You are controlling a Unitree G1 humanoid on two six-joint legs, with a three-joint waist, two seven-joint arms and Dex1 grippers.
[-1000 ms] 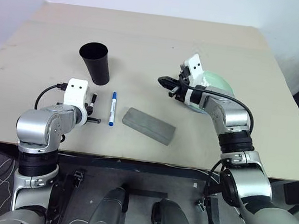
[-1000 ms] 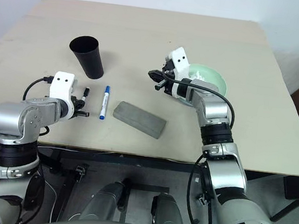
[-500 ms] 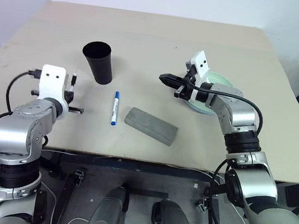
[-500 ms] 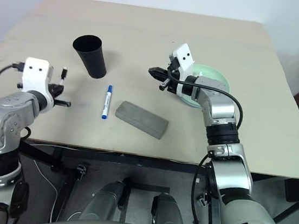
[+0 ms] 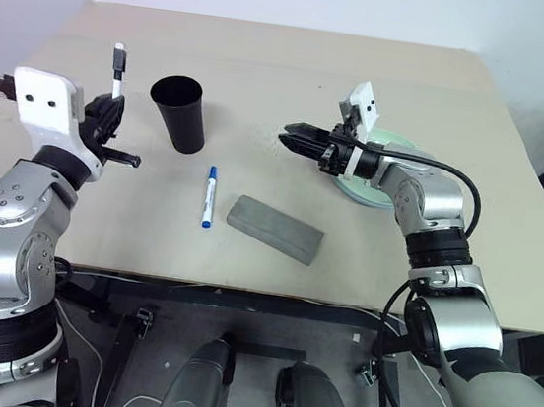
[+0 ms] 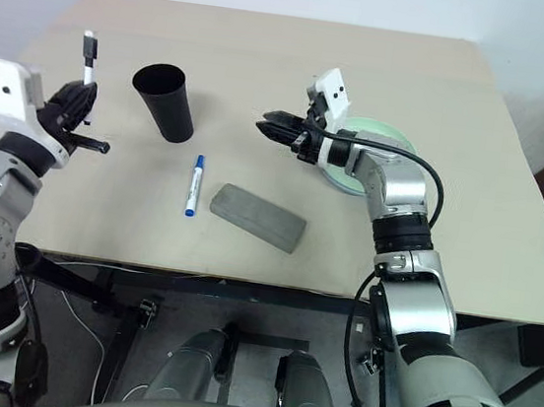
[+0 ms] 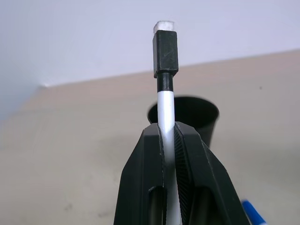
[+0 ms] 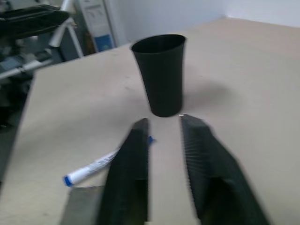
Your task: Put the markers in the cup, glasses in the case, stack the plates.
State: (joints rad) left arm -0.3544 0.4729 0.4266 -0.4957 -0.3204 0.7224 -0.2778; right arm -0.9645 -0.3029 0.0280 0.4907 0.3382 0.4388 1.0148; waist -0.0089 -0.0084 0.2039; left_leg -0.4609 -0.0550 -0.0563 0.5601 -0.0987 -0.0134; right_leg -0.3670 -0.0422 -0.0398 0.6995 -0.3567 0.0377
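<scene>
My left gripper (image 5: 111, 109) is raised left of the black cup (image 5: 180, 113) and shut on the white marker with black ends (image 5: 118, 64), which stands upright in it. In the left wrist view its fingers (image 7: 143, 159) pinch the marker's shaft (image 7: 165, 101) in front of the cup (image 7: 190, 117). The blue-capped marker (image 5: 207, 197) lies on the table beside the closed grey case (image 5: 273, 228). My right gripper (image 5: 290, 136) hovers open and empty, pointing toward the cup (image 8: 161, 75). A mint green plate (image 6: 389, 136) sits behind my right forearm. The glasses are out of view.
The beige table (image 5: 269, 64) has bare room behind the cup and along its far edge. A light wall stands beyond it. The right wrist view shows the blue marker (image 8: 101, 164) and a corner of the case (image 8: 82, 206) below the fingers.
My left gripper lifted the black-ended marker off the table and tipped it upright beside the cup. My right gripper rose slightly, turned further left, and its fingers parted.
</scene>
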